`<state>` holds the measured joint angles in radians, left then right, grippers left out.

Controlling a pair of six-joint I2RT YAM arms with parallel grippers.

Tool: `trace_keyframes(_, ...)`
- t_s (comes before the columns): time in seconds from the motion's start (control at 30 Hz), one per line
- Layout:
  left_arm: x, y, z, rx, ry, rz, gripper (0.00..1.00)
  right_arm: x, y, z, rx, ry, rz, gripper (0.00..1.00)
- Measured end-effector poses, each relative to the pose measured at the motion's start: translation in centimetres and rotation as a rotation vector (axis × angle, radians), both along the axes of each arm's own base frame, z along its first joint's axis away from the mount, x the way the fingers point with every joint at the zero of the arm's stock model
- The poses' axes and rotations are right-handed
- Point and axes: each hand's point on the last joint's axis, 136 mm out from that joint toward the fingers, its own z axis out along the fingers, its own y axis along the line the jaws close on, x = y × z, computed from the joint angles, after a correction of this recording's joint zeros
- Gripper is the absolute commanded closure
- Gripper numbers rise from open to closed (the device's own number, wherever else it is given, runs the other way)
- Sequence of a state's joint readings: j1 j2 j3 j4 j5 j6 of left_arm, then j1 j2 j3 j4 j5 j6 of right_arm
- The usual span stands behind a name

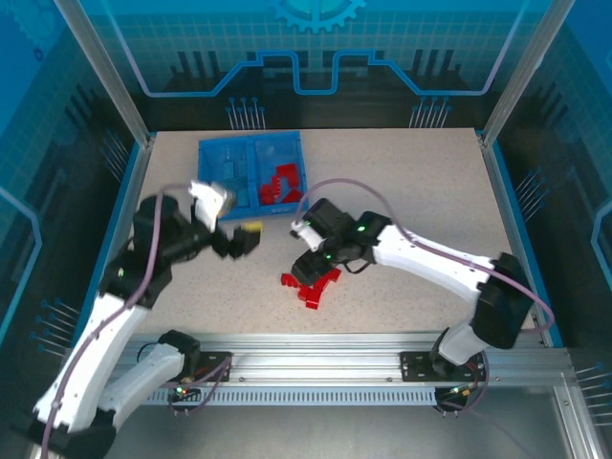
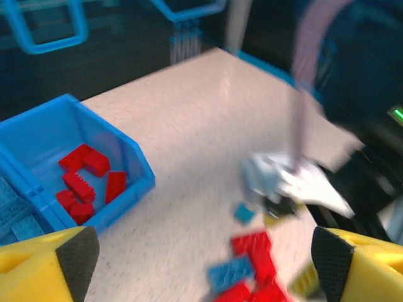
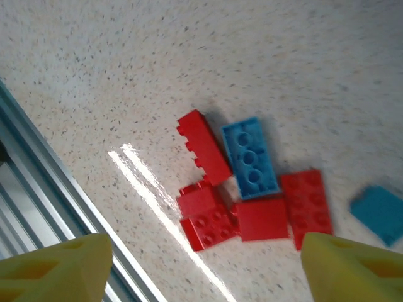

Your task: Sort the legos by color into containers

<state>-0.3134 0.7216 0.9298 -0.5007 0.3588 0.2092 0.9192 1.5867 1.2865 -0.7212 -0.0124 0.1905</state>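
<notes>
Part done: red legos [image 1: 280, 184] binned in tray [image 1: 251, 141] R side, blue legos [image 1: 225, 178] L side; loose pile [image 1: 311, 284] left on table [image 1: 430, 191]. Left gripper [image 2: 204, 258], right gripper [image 3: 208, 261] spread wide, empty.

You're looking at a speckled beige tabletop [image 1: 411, 201], matte, with one bright glare streak [image 3: 141, 173] in the right wrist view. A ribbed aluminium rail [image 1: 316, 365] runs along its near edge. A blue trim strip [image 1: 512, 220] borders the right side. A silver frame post [image 1: 103, 67] slants up from the back left corner. Behind it stands a translucent blue panel [image 1: 402, 57] with grid lines and a gear emblem [image 1: 316, 11].
</notes>
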Motion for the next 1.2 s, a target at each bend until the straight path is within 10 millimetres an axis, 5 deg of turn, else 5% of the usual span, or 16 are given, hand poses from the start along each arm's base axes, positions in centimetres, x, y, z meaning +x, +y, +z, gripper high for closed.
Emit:
trace_keyframes(0.17, -7.8, 0.1, -5.9, 0.207, -0.193, -0.277, 0.01, 0.6, 2.2, -4.3, -0.12, -0.016, 0.107, 0.39)
trace_keyframes(0.3, -10.6, 0.3, -8.3, 0.295, -0.257, -0.385, 0.01, 1.4, 3.8, -6.3, -0.183, -0.048, 0.174, 0.49)
trace_keyframes(0.57, -11.3, 0.1, -10.9, 0.342, -0.242, -0.466, 0.01, 1.7, 7.1, -9.2, -0.268, -0.113, 0.297, 0.55)
trace_keyframes(0.8, -11.3, 0.1, -11.3, 0.348, -0.246, -0.476, 0.01, 1.6, 6.1, -10.9, -0.338, -0.12, 0.308, 0.55)
trace_keyframes(1.2, -11.2, 0.0, -11.7, 0.349, -0.24, -0.477, 0.01, 1.2, 5.1, -11.7, -0.366, -0.104, 0.315, 0.85)
